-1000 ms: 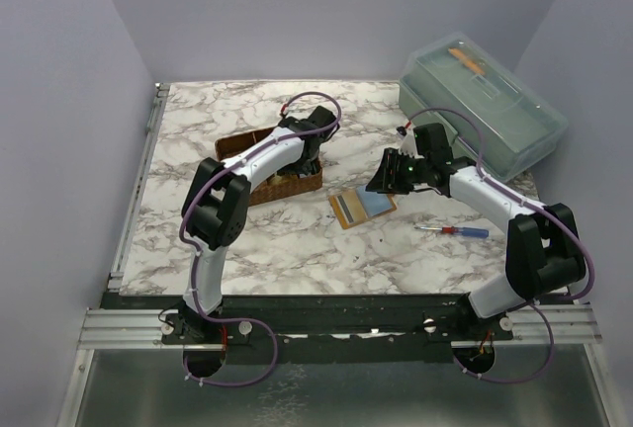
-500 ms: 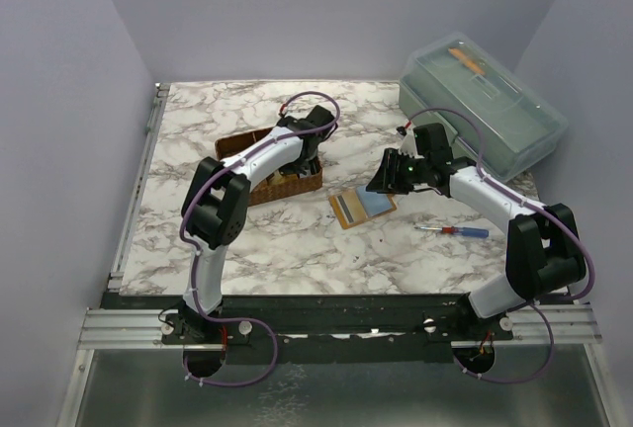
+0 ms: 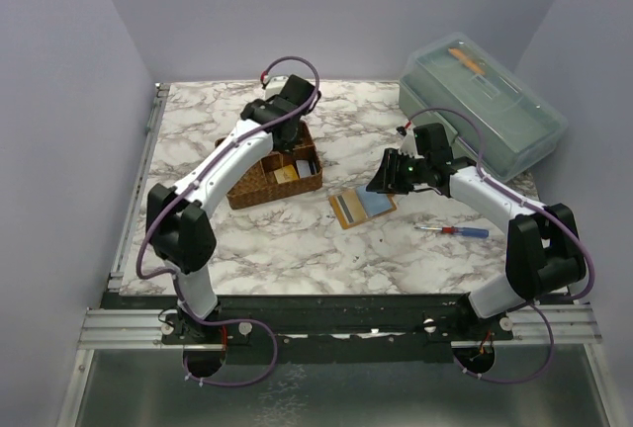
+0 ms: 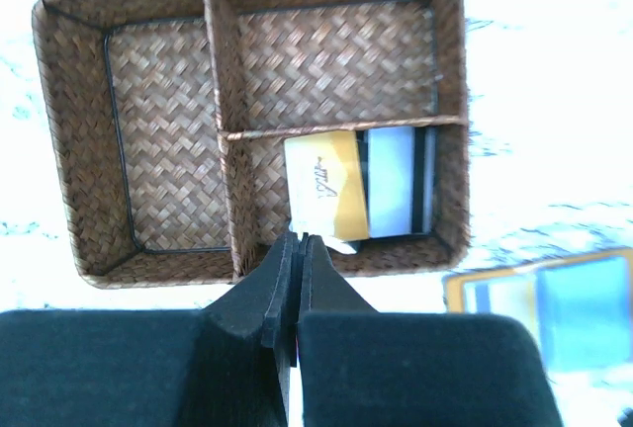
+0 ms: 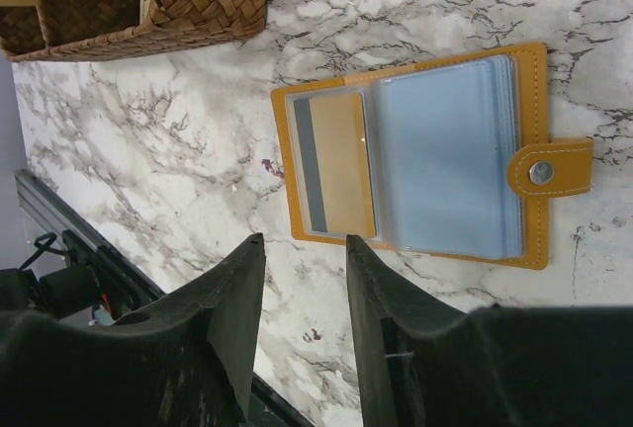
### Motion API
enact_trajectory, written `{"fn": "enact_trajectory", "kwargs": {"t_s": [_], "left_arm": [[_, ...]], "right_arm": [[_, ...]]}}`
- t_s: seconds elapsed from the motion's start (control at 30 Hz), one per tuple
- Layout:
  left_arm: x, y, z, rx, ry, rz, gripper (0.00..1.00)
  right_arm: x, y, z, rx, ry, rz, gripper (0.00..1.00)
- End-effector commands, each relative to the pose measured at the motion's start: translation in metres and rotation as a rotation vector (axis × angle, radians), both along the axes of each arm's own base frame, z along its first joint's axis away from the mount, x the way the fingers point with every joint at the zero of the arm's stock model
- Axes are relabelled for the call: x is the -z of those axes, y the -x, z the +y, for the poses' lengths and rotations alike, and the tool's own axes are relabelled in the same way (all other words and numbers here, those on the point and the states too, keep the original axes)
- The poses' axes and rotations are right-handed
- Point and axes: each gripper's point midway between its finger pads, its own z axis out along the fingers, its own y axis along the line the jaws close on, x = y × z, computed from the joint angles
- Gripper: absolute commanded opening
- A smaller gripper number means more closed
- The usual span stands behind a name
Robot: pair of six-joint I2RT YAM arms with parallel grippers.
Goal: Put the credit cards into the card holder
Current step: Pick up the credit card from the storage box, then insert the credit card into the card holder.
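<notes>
— Two credit cards [image 4: 328,190], yellow and pale blue, lie flat side by side in one corner compartment of the basket [image 4: 450,71].
— And the left gripper [image 4: 297,241]?
— Pinched shut, empty, over that compartment's outer wall. Beside the basket the card holder [image 5: 435,150] lies open under the half-open right gripper [image 5: 302,249].

Soft, even light falls on the marble surface [image 3: 297,239] — shadows faint, edges diffuse.
In the left wrist view the surface burns out to white around the woven basket [image 4: 168,101]; the left claw [image 4: 298,241] sits dark and soft-edged — the right wrist view is crisp.
</notes>
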Motion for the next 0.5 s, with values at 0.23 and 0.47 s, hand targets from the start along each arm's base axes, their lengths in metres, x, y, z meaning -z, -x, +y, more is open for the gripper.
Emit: {"fn": "enact_trajectory", "kwargs": {"t_s": [0.23, 0.47], "left_arm": [[-0.107, 0.066, -0.102, 0.765, 0.64, -0.096, 0.0], [-0.071, 0.126, -0.127, 1.078, 0.84, 0.118, 0.0]], "right_arm": [[-0.039, 0.021, 0.03, -0.278, -0.183, -0.136, 0.48], [-0.095, 0.066, 0.047, -0.517, -0.434, -0.29, 0.6]]}}
